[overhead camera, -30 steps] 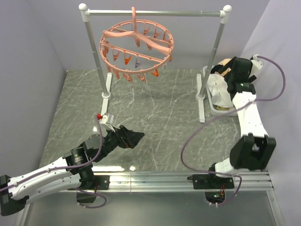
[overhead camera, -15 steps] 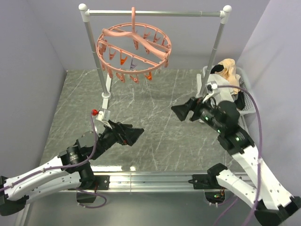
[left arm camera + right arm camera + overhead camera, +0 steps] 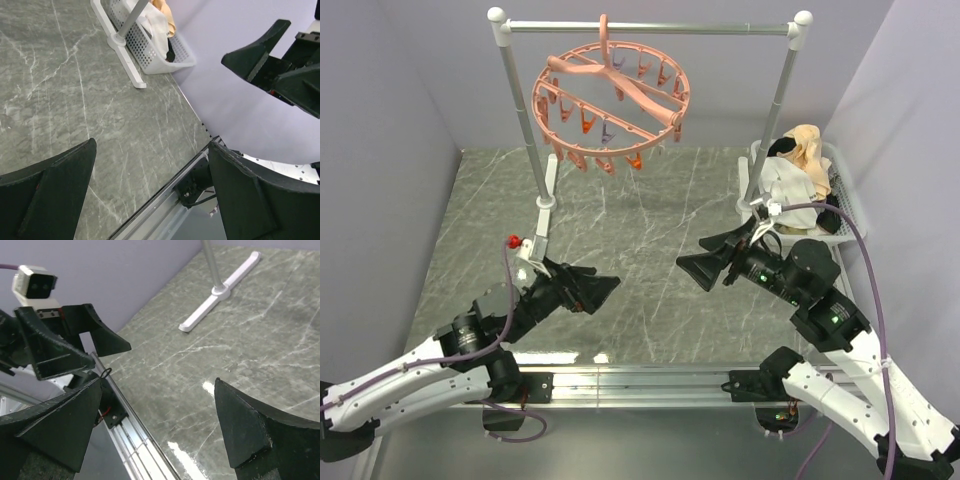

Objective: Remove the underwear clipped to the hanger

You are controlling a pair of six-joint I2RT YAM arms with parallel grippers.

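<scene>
Both my grippers stand wide and hold nothing. The left gripper point(image 3: 600, 290) is left of centre, low in the frame, and the right gripper point(image 3: 704, 258) is right of centre, both above the counter point(image 3: 650, 215). The hanger point(image 3: 610, 100) hangs from the rail point(image 3: 650, 28) at top centre. The underwear point(image 3: 798, 165) lies heaped in the basket point(image 3: 847, 185) at the right edge.

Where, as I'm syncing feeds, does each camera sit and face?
Top external: above and behind the robot, looking down at the table and hanger; left gripper and right gripper show.
Left wrist: faces right toward the basket and right gripper; left fingers frame it.
Right wrist: faces left toward the left gripper; right fingers frame it.
Shared: top and left wrist both show the basket.
</scene>
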